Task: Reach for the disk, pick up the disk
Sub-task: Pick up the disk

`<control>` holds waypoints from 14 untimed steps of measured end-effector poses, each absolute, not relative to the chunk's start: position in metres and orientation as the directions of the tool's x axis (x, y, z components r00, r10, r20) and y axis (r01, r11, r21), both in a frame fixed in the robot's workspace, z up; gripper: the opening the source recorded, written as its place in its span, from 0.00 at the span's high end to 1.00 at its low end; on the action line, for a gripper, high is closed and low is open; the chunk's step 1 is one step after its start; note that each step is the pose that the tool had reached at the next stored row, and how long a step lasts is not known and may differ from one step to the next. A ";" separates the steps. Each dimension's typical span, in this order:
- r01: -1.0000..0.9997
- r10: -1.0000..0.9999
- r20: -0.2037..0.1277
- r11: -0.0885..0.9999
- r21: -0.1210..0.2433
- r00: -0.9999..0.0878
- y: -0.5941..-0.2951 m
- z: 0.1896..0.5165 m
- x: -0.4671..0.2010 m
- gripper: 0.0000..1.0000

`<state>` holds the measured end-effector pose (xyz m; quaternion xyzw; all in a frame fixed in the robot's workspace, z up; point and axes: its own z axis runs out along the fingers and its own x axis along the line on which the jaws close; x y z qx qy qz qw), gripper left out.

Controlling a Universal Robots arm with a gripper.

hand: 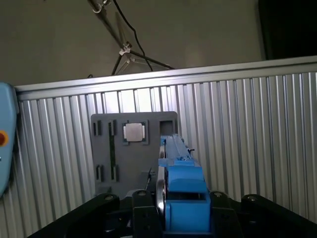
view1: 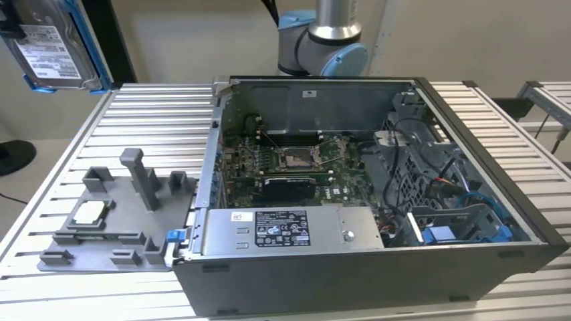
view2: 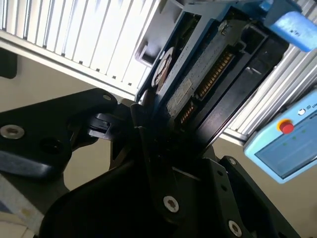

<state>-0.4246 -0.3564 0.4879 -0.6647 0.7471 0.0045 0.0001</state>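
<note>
The disk [view1: 55, 52], a silver drive with a white label and a blue bracket along its edges, hangs in the air at the exterior view's upper left, above the slatted table's far corner. My gripper [hand: 182, 212] is shut on it. In the first wrist view the disk [hand: 181, 184] stands edge-on between the black fingers [hand: 143, 214], blue bracket facing the camera. The second wrist view shows the disk's [view2: 205, 74] circuit-board side running out from the gripper [view2: 161, 144], with a blue bracket tab at its far end.
An open computer case [view1: 499, 221] takes up the table's middle and the exterior view's right. A grey fixture [view1: 134, 251] holding a small silver chip [view1: 89, 212] lies at the front left, below the disk in the first wrist view. A light-blue pendant [view2: 282, 144] lies beside the table.
</note>
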 end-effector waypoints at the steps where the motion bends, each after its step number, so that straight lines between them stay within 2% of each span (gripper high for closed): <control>1: -0.993 -0.993 -0.007 0.116 0.007 -0.116 -0.356 0.488 -0.425 1.00; 14: -0.993 -0.993 -0.007 0.116 0.007 -0.116 -0.356 0.488 -0.386 1.00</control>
